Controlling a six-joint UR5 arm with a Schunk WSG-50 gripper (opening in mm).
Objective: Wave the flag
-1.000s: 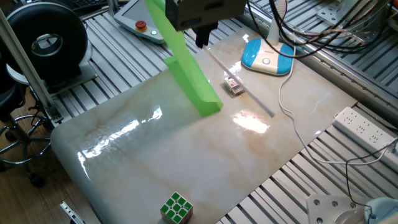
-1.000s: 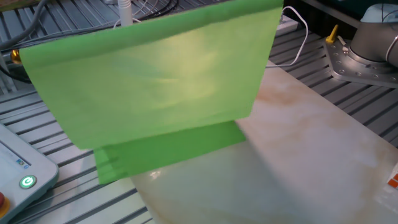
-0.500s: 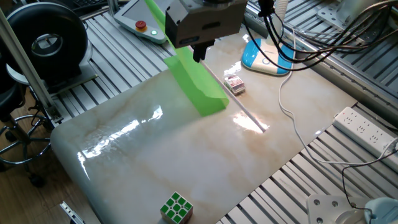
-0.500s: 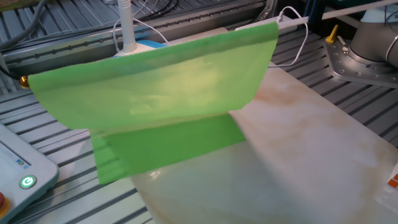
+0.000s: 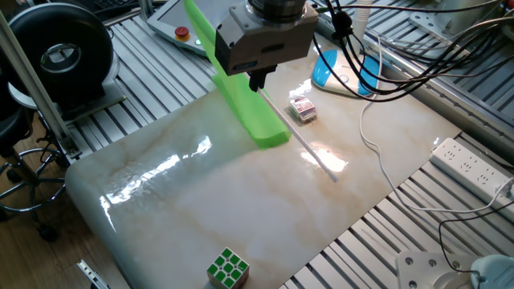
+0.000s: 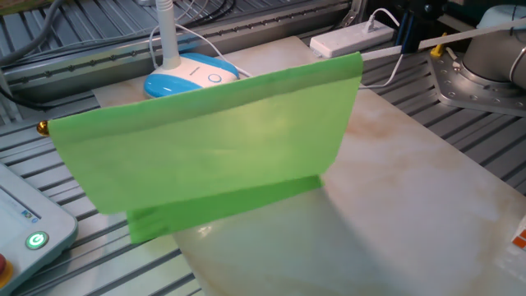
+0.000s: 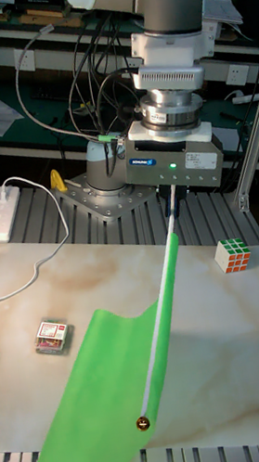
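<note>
The flag [image 5: 245, 100] is a bright green sheet on a thin white stick [image 5: 309, 148]. My gripper [image 5: 259, 80] is shut on the stick partway along it, just past the cloth. In the tall fixed view the gripper [image 7: 172, 192] points down and the stick slopes down-left to a small gold ball [image 7: 143, 422]. The green sheet [image 7: 105, 395] droops beside it, with its lower edge resting on the table. In the other fixed view the flag [image 6: 214, 156] fills the middle and the gripper's fingers show at the upper right.
On the marble table [image 5: 241, 209] sit a green-faced puzzle cube [image 5: 227, 266], a small card box [image 5: 301, 110] and a blue lamp base [image 5: 345, 72]. A power strip [image 5: 472, 167], cables and the robot base [image 7: 117, 186] are at the edges. A teach pendant [image 6: 25, 230] lies off the table.
The gripper has come down and the flag has tipped lower. Its top edge dropped, uncovering the lamp base in the other fixed view. The stick's bare end swung toward the table's front.
</note>
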